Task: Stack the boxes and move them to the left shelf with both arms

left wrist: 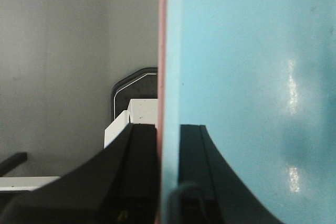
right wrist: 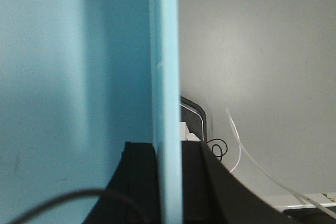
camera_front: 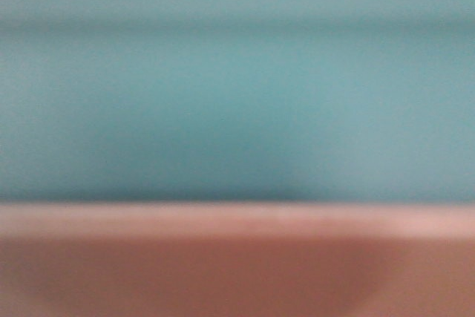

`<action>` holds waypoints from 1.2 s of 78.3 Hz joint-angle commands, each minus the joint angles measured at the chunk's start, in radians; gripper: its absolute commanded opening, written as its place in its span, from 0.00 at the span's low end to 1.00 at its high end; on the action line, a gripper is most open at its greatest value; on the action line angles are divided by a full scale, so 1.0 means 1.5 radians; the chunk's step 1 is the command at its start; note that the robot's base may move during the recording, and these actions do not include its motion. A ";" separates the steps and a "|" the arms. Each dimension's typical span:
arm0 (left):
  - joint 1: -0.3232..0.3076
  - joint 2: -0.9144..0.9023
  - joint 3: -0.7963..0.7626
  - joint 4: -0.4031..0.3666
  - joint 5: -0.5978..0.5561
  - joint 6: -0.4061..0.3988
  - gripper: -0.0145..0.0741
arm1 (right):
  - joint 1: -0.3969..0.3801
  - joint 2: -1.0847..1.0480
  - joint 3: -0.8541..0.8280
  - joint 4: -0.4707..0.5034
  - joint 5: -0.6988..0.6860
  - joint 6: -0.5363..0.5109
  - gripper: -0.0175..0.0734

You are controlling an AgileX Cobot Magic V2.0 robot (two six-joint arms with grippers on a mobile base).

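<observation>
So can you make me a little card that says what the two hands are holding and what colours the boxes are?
blue box: light blue, its wall lies against a pink edge
pink box: salmon pink, below the blue in the blurry front view
left hand: shut on the blue wall and pink edge together
right hand: shut on a blue wall; no pink seen there
front view: filled by the two boxes, very close
</observation>
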 commanded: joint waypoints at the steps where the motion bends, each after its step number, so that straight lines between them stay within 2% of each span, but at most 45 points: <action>1: -0.013 -0.022 -0.029 -0.045 0.033 0.002 0.16 | 0.006 -0.020 -0.029 0.006 -0.045 0.005 0.25; 94: -0.012 -0.022 -0.029 -0.045 0.031 0.002 0.16 | 0.006 -0.020 -0.029 0.006 -0.040 0.005 0.25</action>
